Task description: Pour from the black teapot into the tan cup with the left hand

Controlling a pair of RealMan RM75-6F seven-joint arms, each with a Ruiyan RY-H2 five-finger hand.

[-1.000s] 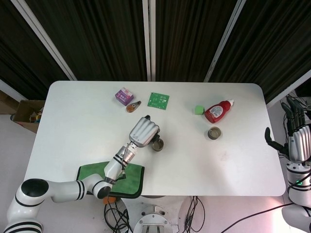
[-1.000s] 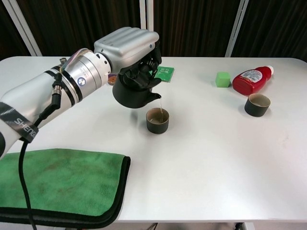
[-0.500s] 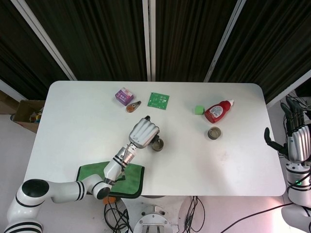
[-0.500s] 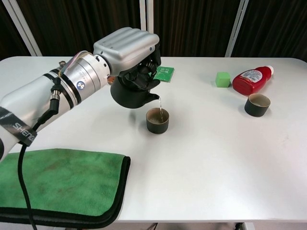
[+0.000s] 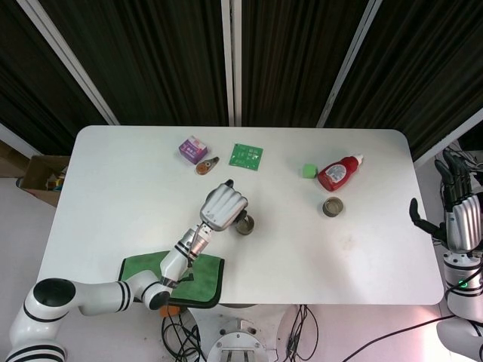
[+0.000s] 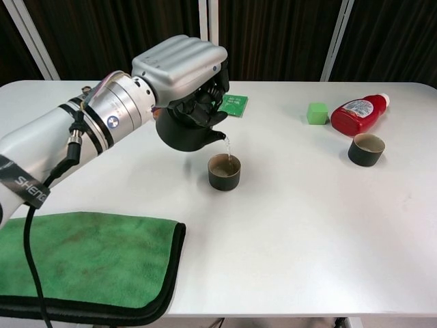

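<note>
My left hand (image 6: 179, 68) (image 5: 223, 207) grips the black teapot (image 6: 186, 132) and holds it tilted above the table, spout toward the right. A thin stream of liquid runs from the spout into the tan cup (image 6: 224, 171) (image 5: 244, 225), which stands upright just below and right of the teapot and has liquid inside. In the head view the hand hides most of the teapot. My right hand (image 5: 456, 207) hangs off the table's right edge with its fingers spread and nothing in it.
A second dark cup (image 6: 366, 149) stands by a red bottle (image 6: 358, 114) lying on its side and a green cube (image 6: 317, 113) at the right. A green card (image 6: 234, 104), a purple box (image 5: 192, 148) and a tape roll (image 5: 205, 166) lie at the back. A green cloth (image 6: 82, 258) covers the near left corner.
The left hand has stayed in place with the teapot, and the pour into the tan cup continues. The right hand has not moved.
</note>
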